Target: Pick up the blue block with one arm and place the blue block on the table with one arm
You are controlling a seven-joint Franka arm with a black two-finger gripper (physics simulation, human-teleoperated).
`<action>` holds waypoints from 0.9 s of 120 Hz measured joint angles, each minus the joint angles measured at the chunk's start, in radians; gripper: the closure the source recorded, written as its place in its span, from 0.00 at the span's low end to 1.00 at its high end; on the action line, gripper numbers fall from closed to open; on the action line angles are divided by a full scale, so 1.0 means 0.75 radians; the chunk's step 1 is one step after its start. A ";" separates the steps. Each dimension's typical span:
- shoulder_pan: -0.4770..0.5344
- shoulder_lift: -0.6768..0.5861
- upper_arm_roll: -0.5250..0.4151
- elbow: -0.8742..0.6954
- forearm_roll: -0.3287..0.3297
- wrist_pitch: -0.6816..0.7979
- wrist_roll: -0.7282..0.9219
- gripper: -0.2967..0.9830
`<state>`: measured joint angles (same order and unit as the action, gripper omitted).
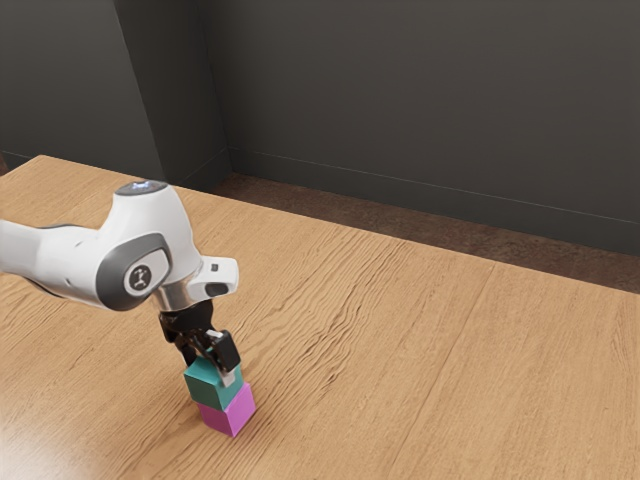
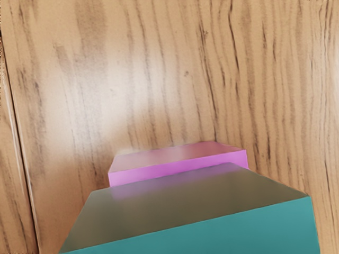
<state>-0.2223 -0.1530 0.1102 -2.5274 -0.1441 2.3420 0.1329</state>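
The gripper (image 1: pixel 208 367) points down at the teal-blue block (image 1: pixel 208 386) in the exterior view. Its fingers stand apart at opposite sides of that block and are shut on it; the far fingertip is partly hidden. Directly below is the pink block (image 1: pixel 229 410), touching or nearly touching the blue one, whose edges do not line up with it. In the wrist view the blue block (image 2: pixel 201 230) looms large at the lower edge, close under the hand, partly covering the pink block (image 2: pixel 180 160).
The wooden table (image 1: pixel 430 350) extends around the blocks, its far edge running toward the dark wall (image 1: pixel 420 100). A seam between boards crosses the tabletop (image 2: pixel 159 79) in the wrist view.
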 joint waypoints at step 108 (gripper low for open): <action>-0.003 0.033 -0.037 0.010 0.008 0.019 -0.158 0.23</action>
<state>-0.2243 -0.1279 0.0827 -2.5201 -0.1384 2.3560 0.0145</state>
